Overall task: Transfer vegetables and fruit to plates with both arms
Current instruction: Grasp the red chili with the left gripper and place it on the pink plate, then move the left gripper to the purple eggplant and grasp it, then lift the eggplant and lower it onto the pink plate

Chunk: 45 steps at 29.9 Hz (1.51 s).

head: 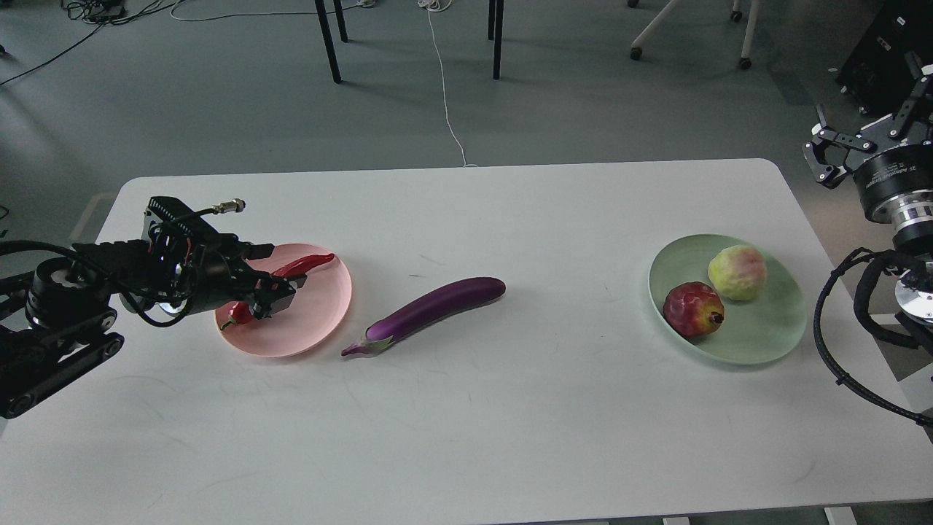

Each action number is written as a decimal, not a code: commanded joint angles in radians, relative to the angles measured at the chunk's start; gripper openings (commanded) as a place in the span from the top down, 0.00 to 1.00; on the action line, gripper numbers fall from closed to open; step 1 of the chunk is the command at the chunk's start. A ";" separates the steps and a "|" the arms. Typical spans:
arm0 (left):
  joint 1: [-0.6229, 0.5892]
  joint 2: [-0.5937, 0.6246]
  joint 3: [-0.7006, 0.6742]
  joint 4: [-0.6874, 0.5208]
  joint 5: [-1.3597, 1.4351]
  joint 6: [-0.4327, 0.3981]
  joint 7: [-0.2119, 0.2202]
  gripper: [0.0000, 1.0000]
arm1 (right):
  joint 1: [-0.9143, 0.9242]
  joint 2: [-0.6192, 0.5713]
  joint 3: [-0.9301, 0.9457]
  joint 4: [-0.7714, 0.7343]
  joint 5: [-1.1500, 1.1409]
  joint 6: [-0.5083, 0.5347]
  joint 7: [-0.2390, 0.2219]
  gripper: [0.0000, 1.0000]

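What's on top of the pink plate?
A curved shiny red chili pepper lies on the round pale pink plate. The left gripper sits over its middle, covering that part and whether the fingers grip it.

On my white table (466,437) I counted two plates, one pink plate (321,321) and one mint green plate (765,335). There were two vegetables, one eggplant (437,306) and one red chili pepper (302,265), and two round fruits, one pomegranate (692,309) and one yellow-green fruit (738,272).
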State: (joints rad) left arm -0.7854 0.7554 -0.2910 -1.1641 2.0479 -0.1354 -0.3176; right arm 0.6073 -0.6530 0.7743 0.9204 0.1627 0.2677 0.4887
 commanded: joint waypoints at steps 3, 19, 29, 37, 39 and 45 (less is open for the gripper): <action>-0.044 -0.059 0.006 -0.065 0.008 -0.007 0.040 0.26 | -0.007 -0.002 0.000 0.000 0.000 0.001 0.000 0.02; -0.058 -0.349 0.142 0.049 0.133 -0.046 0.088 0.30 | -0.008 -0.046 0.014 0.000 0.000 0.008 0.000 0.02; -0.029 -0.349 0.148 0.080 0.134 -0.044 0.078 0.78 | -0.003 -0.051 0.017 -0.003 0.000 0.008 0.000 0.02; -0.067 -0.311 0.102 -0.029 0.078 -0.049 0.077 0.88 | 0.012 -0.050 0.017 -0.001 -0.002 0.007 0.000 0.02; -0.121 -0.266 0.084 -0.100 0.011 -0.064 0.080 0.87 | 0.020 -0.050 0.016 0.000 -0.002 0.005 0.000 0.02; -0.146 0.008 0.098 -0.279 -0.037 -0.072 0.006 0.87 | 0.032 -0.053 0.014 0.002 -0.002 0.011 0.000 0.02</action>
State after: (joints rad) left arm -0.9335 0.6344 -0.2050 -1.3605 2.0186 -0.2076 -0.2590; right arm 0.6374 -0.7037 0.7904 0.9209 0.1610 0.2745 0.4887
